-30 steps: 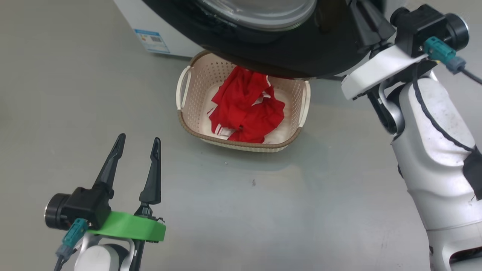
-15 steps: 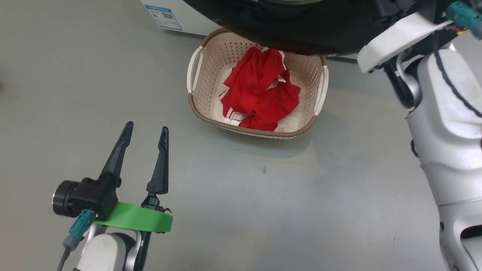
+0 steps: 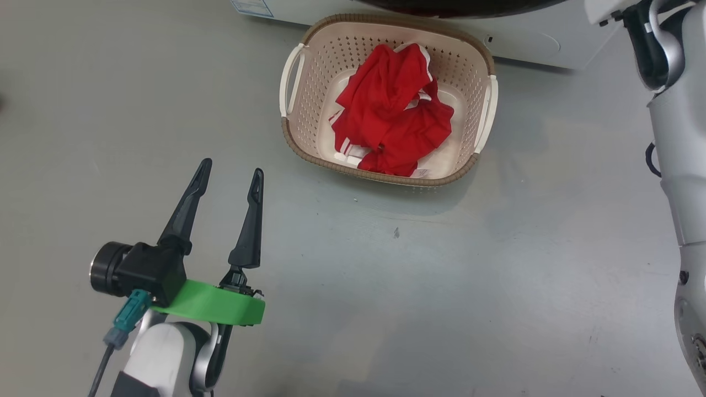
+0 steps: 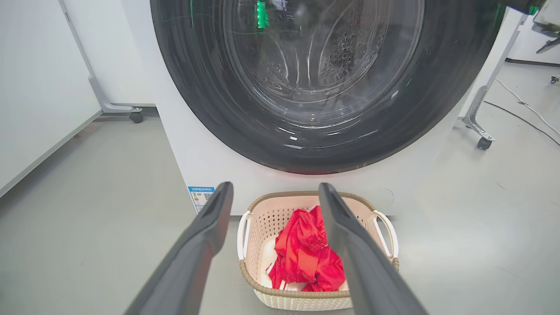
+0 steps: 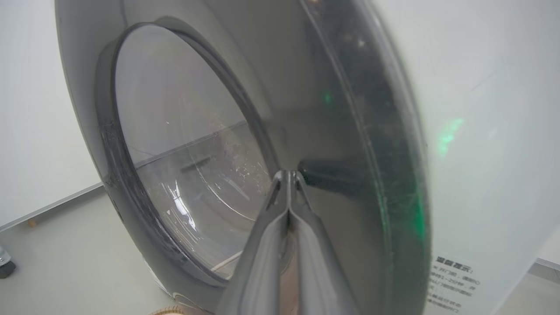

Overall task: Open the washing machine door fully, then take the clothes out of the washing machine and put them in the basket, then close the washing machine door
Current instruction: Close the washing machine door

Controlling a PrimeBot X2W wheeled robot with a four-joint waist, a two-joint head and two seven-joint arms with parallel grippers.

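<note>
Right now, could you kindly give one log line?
clothes in basket; door looks closed; right gripper shut, at door; left gripper open

The floor (image 3: 441,309) is looked down on steeply from the head, at some remove. The basket (image 3: 309,99) is seen from above near the top edge, below the foot of the washing machine (image 3: 529,41), with the left tool (image 3: 231,167) at lower left. From the left wrist, low and nearly level, the washing machine door (image 4: 315,78) is faced head-on. The basket and the machine's foot are shared with the head view. From the right wrist, the door is viewed very close and obliquely along the right tool (image 5: 288,174).
</note>
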